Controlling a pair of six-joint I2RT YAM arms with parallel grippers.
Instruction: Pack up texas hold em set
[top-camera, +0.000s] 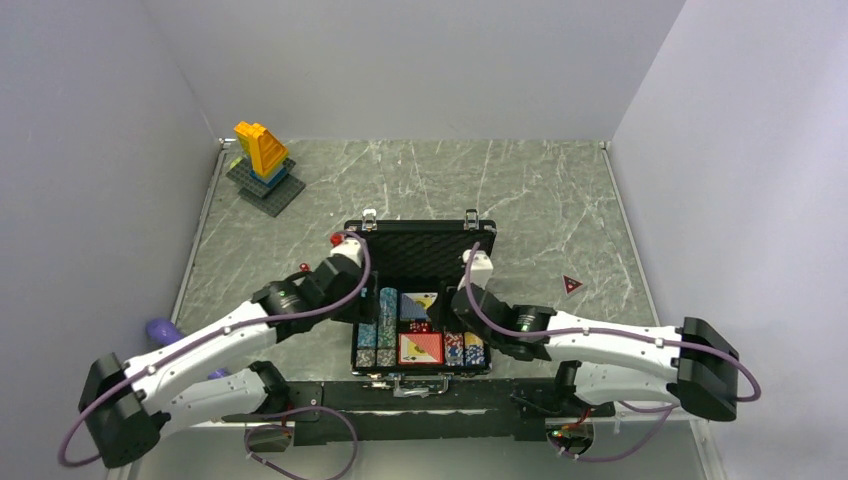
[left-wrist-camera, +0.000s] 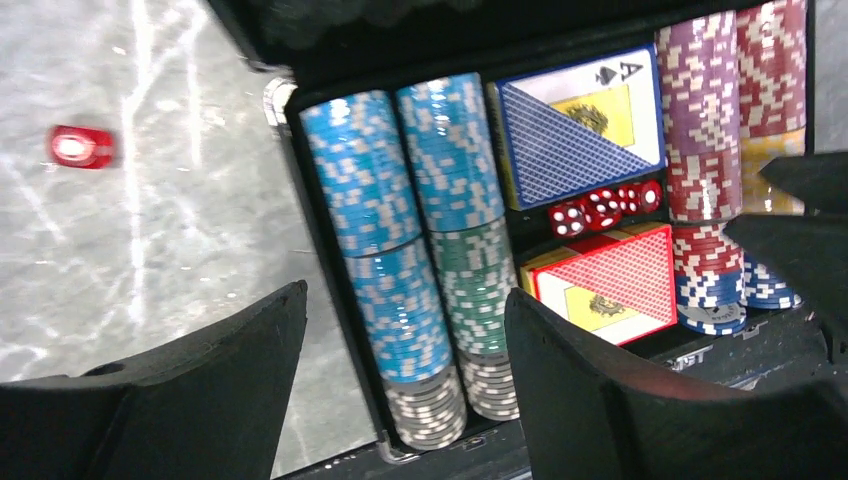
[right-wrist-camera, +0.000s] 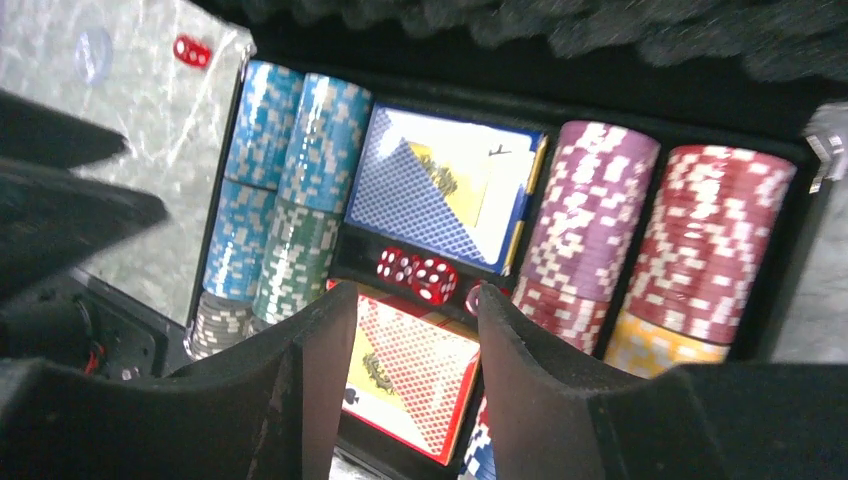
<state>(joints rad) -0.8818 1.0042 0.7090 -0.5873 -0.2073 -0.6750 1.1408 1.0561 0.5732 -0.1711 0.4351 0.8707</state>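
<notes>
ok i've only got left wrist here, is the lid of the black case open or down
observer: Open. The foam-lined lid of the flat black case stands up along the far edge.
operator: any loose bits on the table besides the one red die i see on the left
observer: Yes, a small dark red triangular piece lies on the grey marbled table, to the right of the case and apart from it.
operator: and the right claw, open or shut
observer: The right claw is open and hangs over the red-backed card deck, not gripping anything.
</notes>
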